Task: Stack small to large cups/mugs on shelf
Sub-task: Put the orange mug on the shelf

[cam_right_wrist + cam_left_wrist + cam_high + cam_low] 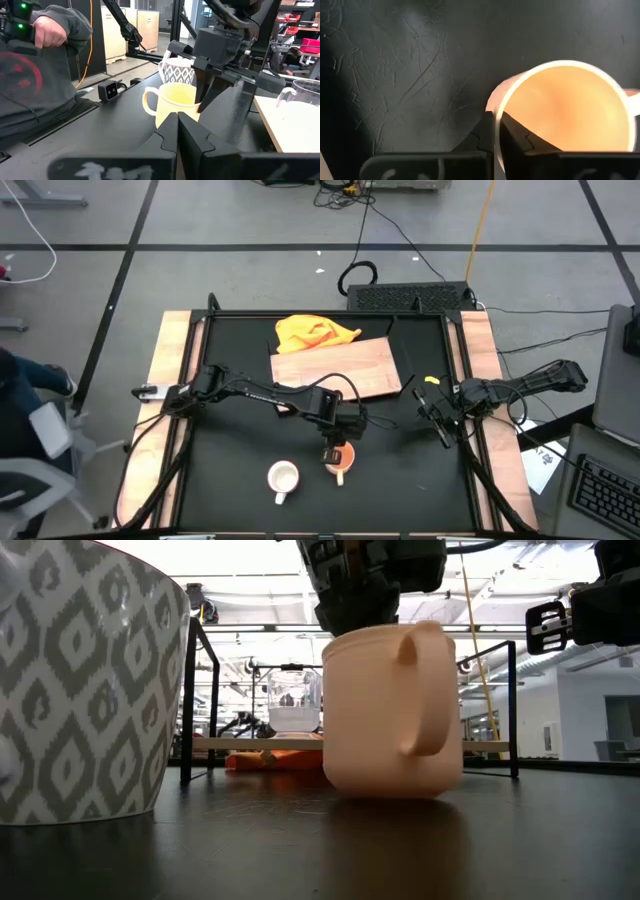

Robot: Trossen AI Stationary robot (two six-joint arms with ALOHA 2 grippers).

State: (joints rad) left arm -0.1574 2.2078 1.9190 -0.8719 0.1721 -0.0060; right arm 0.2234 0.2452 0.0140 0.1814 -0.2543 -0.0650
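Observation:
The yellow-orange mug (341,461) stands upright on its base on the black table, its handle (428,690) toward the near edge. My left gripper (496,120) is above it, shut on its rim. The white mug with a grey diamond pattern (283,477) stands upright to its left. The clear glass cup (293,705) stands on the wooden shelf board (335,368). My right gripper (178,124) is shut and empty near the table's right edge (440,420). My left gripper holds the yellow-orange mug by its rim (495,100), on the side away from the handle. One finger (520,135) is inside the mug and one (481,137) outside, with the wall between them. The fingers point down from above. The mug stands upright with its base on the table (395,790).
A yellow cloth (315,332) lies at the board's far edge. A black frame (190,690) borders the table. A person in a grey sleeve (45,35) stands beyond the table's near edge. There is open black table (400,480) to the right of the yellow-orange mug.

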